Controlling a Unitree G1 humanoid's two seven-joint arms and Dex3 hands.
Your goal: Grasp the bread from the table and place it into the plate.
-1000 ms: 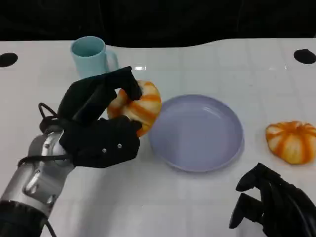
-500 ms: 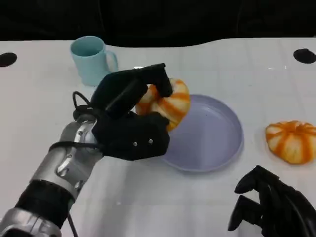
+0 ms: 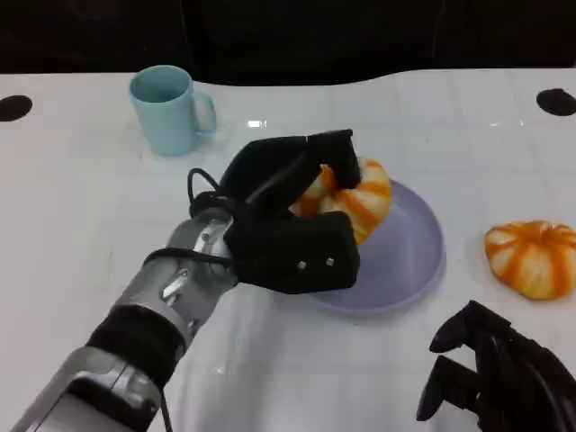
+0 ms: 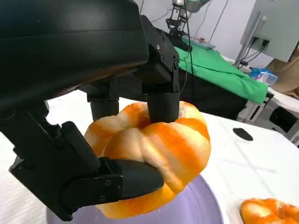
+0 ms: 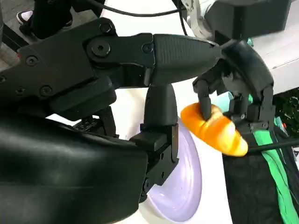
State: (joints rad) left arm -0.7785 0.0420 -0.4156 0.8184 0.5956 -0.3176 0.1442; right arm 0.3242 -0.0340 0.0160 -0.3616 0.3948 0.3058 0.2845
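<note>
Head view: left hand (image 3: 292,238) grips the ribbed orange-and-cream pumpkin-shaped bread (image 3: 355,198) above the round lavender plate (image 3: 409,256), frame centre, on the white counter (image 3: 81,234). Right hand (image 3: 490,373), lower right, is curled, holding nothing.

Left wrist view: glossy bread (image 4: 159,154) clamped between black fingers (image 4: 163,105).

Right wrist view: bread (image 5: 215,128) hangs beside the plate (image 5: 182,186).

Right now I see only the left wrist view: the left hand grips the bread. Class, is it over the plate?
Observer: Yes. In the head view the left hand holds the bread over the plate.
Operator: Is it touching the plate?
Observer: No. The right wrist view shows it raised, with a gap above the plate.
Operator: Where is the right hand?
Observer: The right hand is at the near edge, to the right of the plate, holding nothing.
Operator: Anything else out there?
Observer: A mug stands on the far left, apart from the plate.
</note>
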